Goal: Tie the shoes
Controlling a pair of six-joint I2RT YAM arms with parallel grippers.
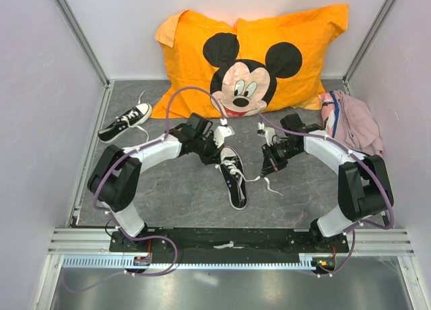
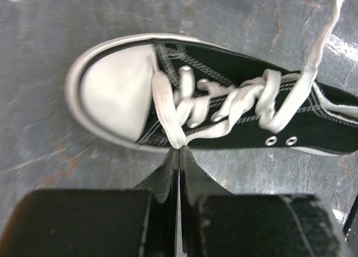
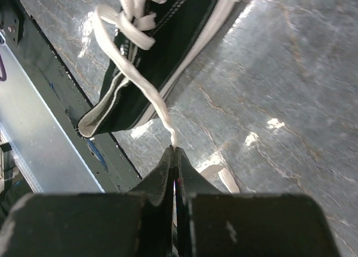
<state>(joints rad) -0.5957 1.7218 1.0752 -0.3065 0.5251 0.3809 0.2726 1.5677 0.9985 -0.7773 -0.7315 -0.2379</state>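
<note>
The left end effector (image 2: 179, 152) is pressing its two dark fingers together on a fold of the white flat lace (image 2: 168, 112). It is doing this just beside the white rubber toe cap (image 2: 114, 89) of the black canvas low-top sneaker (image 2: 235, 64). The right end effector (image 3: 174, 152) is also clamping shut, on one strand of this lace that is running from the laced part of the sneaker to its fingertips. A loose piece of lace is lying on the desk just past them.

In my judgement, the arms are gripping the lace from opposite sides of the sneaker so that they can pull against each other and tighten a crossing. I cannot tell whether a knot is already forming.

The sneaker is lying near the middle of the grey stone-patterned desk (image 1: 175, 202), between the two end effectors, and its heel is pointing toward the aluminium rail (image 1: 202, 259) at the near edge. The second black sneaker (image 1: 125, 121) is waiting well apart, at the far left, and its laces are hanging loose.

The desk surface is reflecting the light in patches, so it is probably smooth, and the sneaker may be sliding when the lace is pulled. Pale walls (image 1: 40, 87) are closing the space on three sides. An orange pillow with a cartoon mouse face (image 1: 202, 40) is leaning at the back, and a pink cloth bundle (image 1: 357, 121) is sitting in the right back corner.
</note>
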